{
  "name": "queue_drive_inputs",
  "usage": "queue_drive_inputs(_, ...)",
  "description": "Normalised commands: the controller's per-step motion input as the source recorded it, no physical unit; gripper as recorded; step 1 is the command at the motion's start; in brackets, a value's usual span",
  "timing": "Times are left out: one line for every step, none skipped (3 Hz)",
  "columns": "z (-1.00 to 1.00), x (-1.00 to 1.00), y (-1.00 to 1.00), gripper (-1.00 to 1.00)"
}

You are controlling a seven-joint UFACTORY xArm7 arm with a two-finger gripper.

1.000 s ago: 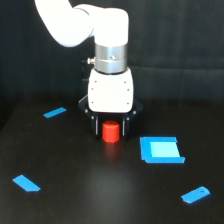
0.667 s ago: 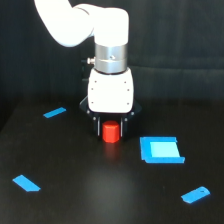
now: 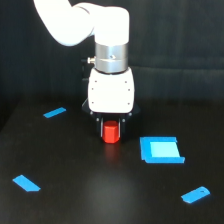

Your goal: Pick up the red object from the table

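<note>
Leftmost, a blue strip (image 3: 26,183) low on the table (image 3: 80,200), another strip (image 3: 54,112) farther back. Mid-frame, gripper (image 3: 111,131) down around the red block (image 3: 111,132), block between dark fingers; grip unclear, cannot tell. Rightward, a blue square (image 3: 160,149), then a blue piece (image 3: 195,194).

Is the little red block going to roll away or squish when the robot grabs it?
Probably not. The red block looks stubby with flat sides, so it should sit still on the black table rather than roll. It keeps crisp edges under the gripper, so it is likely stiff. Being so small, it is probably light too.
</note>
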Motion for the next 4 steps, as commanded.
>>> queue_drive_inputs(1.00,-0.06,-0.32,-0.98)
queue_drive_inputs(1.00,0.04,-0.29,-1.00)
queue_drive_inputs(0.92,0.03,-0.33,-1.00)
queue_drive_inputs(0.93,-0.03,-0.24,-1.00)
